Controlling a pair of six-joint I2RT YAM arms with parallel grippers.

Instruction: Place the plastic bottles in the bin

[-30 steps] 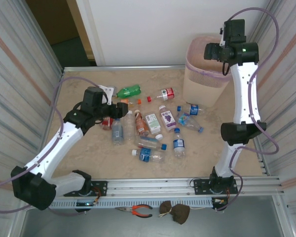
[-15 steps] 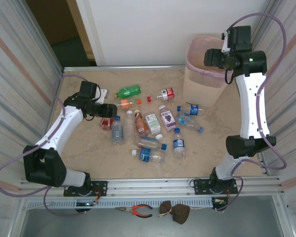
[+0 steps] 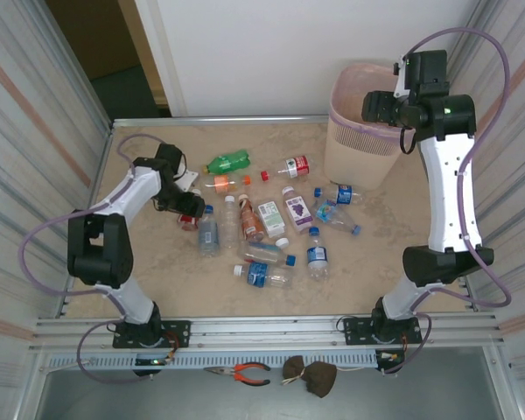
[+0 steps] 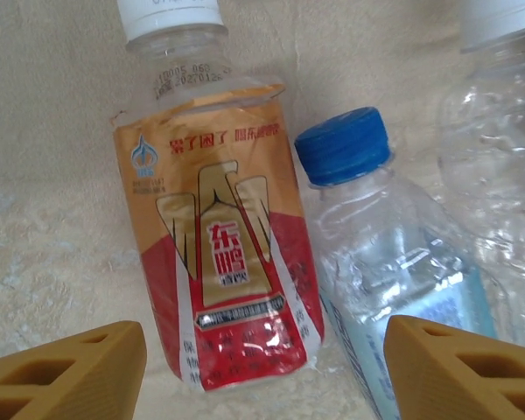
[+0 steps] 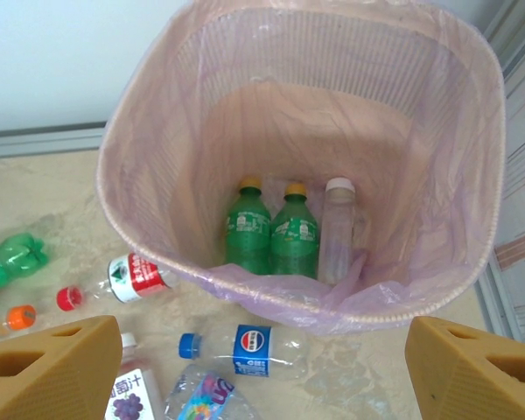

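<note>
3 bottles (image 5: 293, 236) lie in the bin (image 5: 184, 105) beneath the open, empty right jaws; the open left jaws hover over a red-and-gold bottle (image 4: 223, 262) on the tabletop (image 4: 52, 140), seemingly about to lower and grip it.

Soft, even light is spreading across the table (image 3: 157, 289), leaving barely any shadows. Close up, glare is glinting off the crinkled label of the red-and-gold bottle (image 4: 219, 289), and brightness is glowing through the thin liner of the bin (image 5: 437, 175).
</note>
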